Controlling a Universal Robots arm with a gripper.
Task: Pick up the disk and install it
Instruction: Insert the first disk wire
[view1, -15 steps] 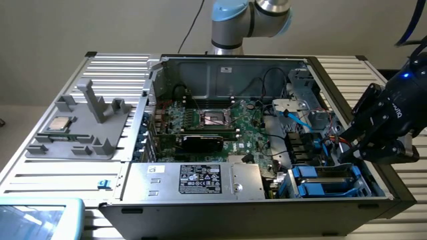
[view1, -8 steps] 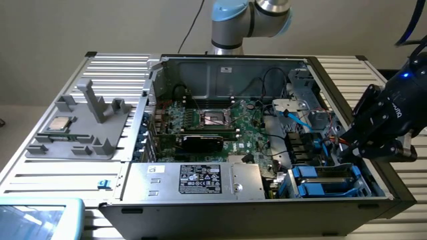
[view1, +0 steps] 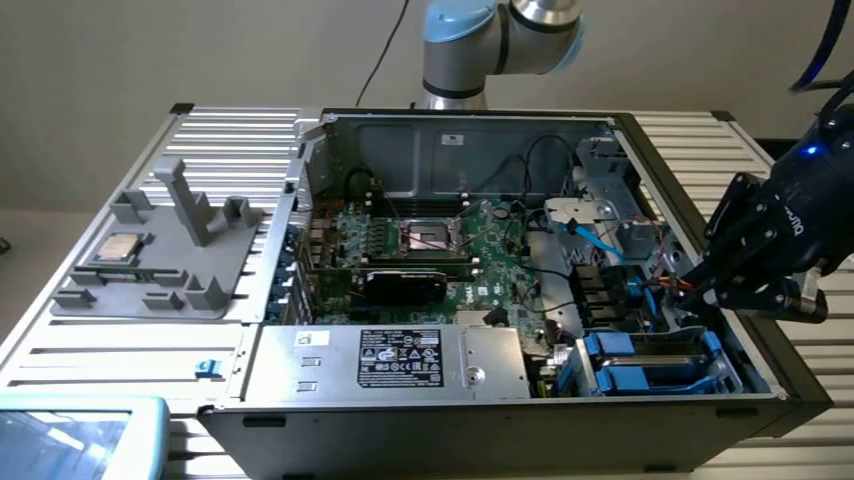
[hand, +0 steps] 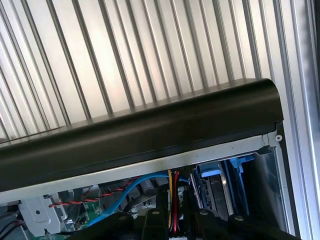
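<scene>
Two blue-edged drive carriers (view1: 641, 362) lie side by side in the drive bay at the front corner of the open computer case (view1: 454, 150), on the exterior view's right. I cannot tell which of them is the disk. My black gripper (view1: 701, 290) hangs over the case's side wall on the exterior view's right, just behind and above that bay, near the blue and red cables. In the wrist view the gripper (hand: 174, 225) points into the case past the black case edge (hand: 150, 130), with a blue carrier (hand: 212, 175) just beyond it. I seem to hold the red and yellow wires.
A grey fixture (view1: 174, 270) holding a small square silver chip (view1: 120, 247) stands on the ribbed table (view1: 80, 350) at the exterior view's left. The power supply (view1: 387, 362) fills the case front. Loose cables (view1: 601, 240) run beside the bay. A blue-rimmed touchscreen (view1: 67, 435) sits at the front left corner.
</scene>
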